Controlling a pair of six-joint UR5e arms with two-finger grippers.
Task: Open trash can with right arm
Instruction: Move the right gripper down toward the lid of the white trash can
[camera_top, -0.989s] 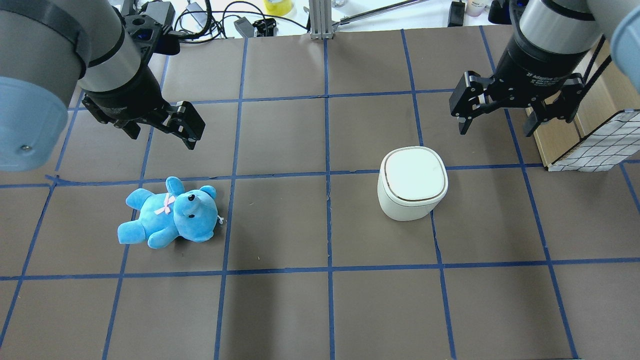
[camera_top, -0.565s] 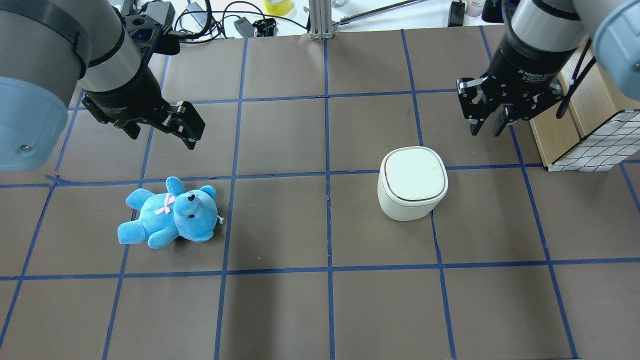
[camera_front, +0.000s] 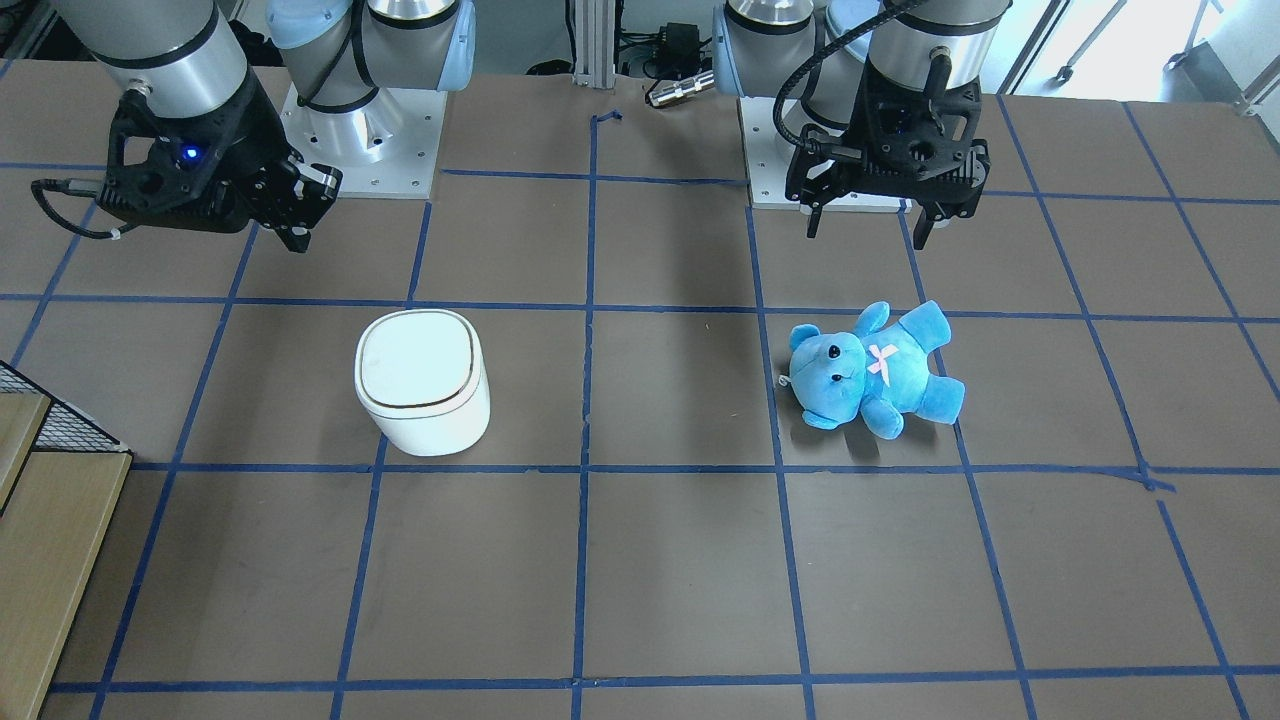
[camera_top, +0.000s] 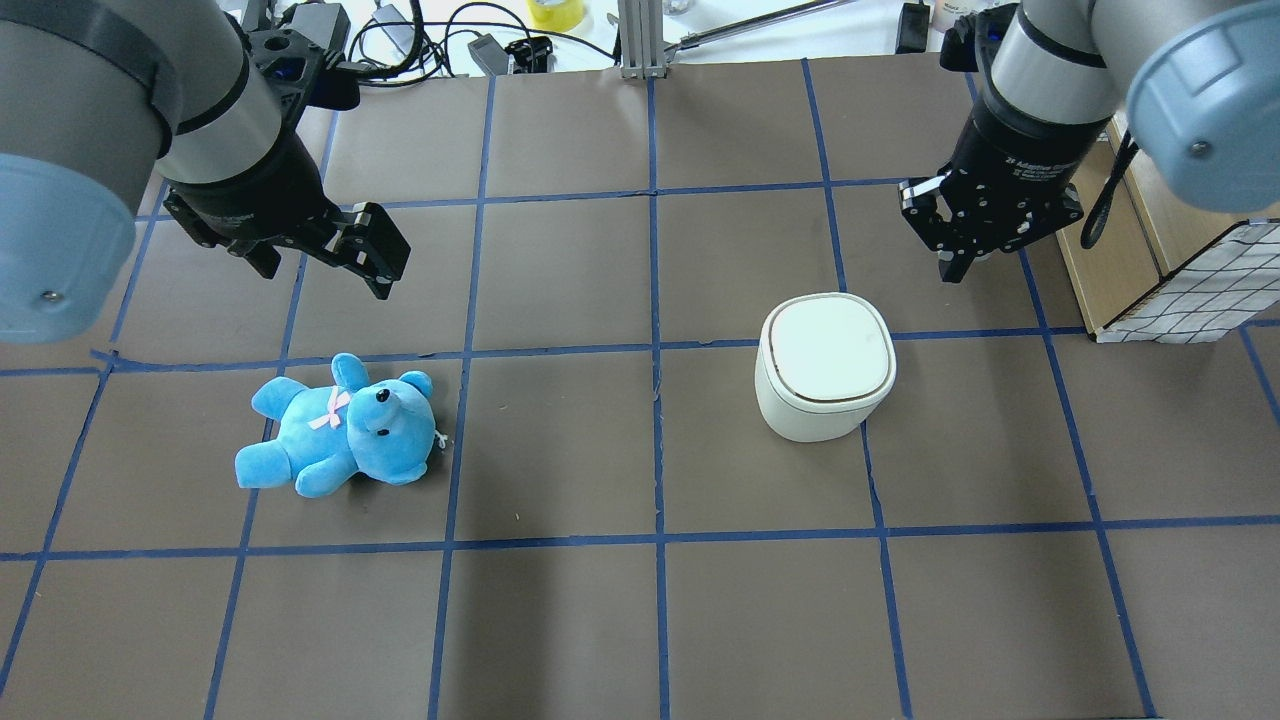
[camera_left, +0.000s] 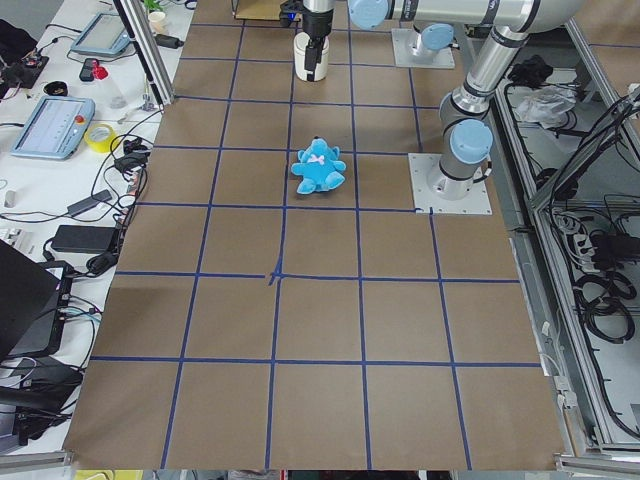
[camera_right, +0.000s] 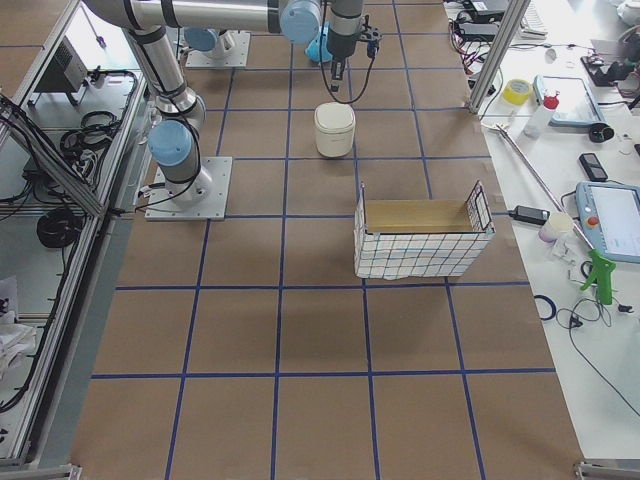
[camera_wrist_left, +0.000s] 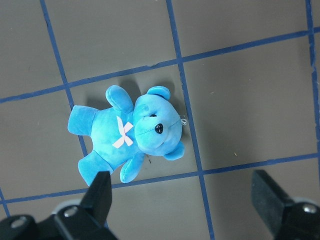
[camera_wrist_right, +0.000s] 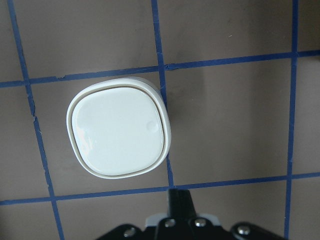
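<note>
A brown table (camera_top: 560, 620) with a blue tape grid fills the overhead view. The right arm (camera_top: 1045, 50) comes in from the upper right. Its right gripper (camera_top: 953, 265) hangs over the table with both fingers pressed together, holding nothing. It sits just above and to the right of the trash can in the frame and does not touch it.

The left arm (camera_top: 210, 130) comes in from the upper left. The left gripper (camera_top: 320, 258) has its fingers spread wide and is empty. A wire-mesh basket (camera_top: 1195, 290) sits at the right edge.

The white trash can (camera_top: 825, 365) stands upright, right of centre. Its flat lid is fully down and the dark seam runs unbroken all round. A blue teddy bear (camera_top: 340, 430) lies on its back at left of centre. The right wrist view shows a small round dimple (camera_wrist_right: 151, 126) near the lid's right edge.

The task looks barely begun. The gripper is near the can, but contact with the lid and the opening itself are still to come.
</note>
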